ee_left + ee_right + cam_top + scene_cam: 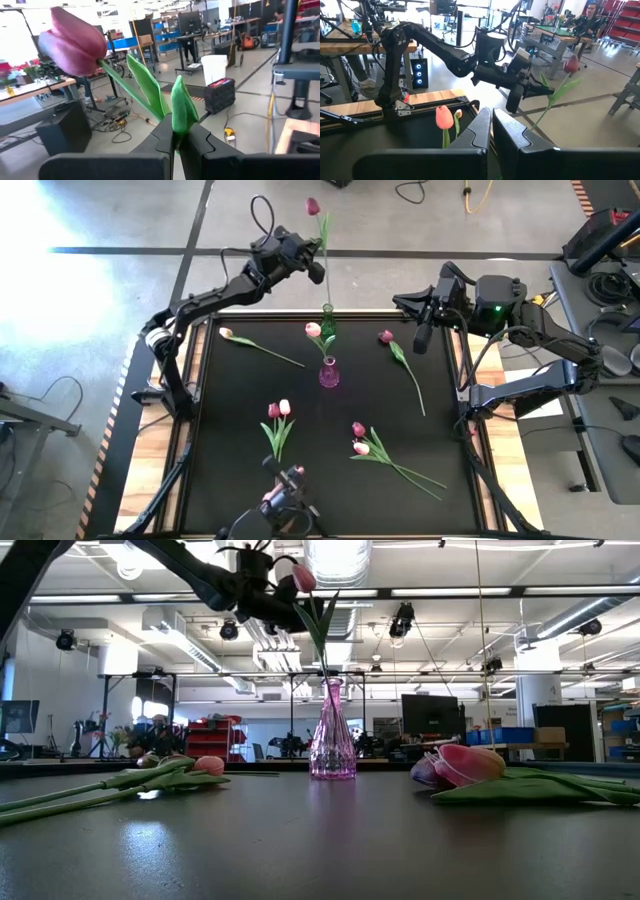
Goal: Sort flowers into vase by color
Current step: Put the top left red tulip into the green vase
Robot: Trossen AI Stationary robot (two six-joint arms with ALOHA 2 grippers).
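My left gripper point(318, 270) is raised over the table's far edge and shut on a maroon tulip point(313, 207), whose head point(75, 40) is up. The tulip's stem slants down to the mouth of a green vase point(327, 325). I cannot tell whether the stem end is inside the vase. A pink glass vase point(332, 740) with a pink tulip in it stands just nearer. A pink tulip point(225, 333), a maroon tulip point(386, 337) and two pairs of tulips point(279, 412) point(359, 438) lie flat on the black tabletop. My right gripper point(420, 340) waits shut, raised over the far right corner. My left gripper pinches the maroon tulip's stem and leaf bases point(174, 127) between its two fingers, a little below the head. The fingers are level, come from the table's left and lie across the stem. The tulip is lifted and tilted, head up, with its lower stem point(325, 295) reaching down to the green vase.
Wooden strips point(150, 480) border the black tabletop on the left and right. A dark camera mount point(285, 495) stands at the near edge. The tabletop is bare between the lying tulips. Beyond the far edge are floor, cables and benches.
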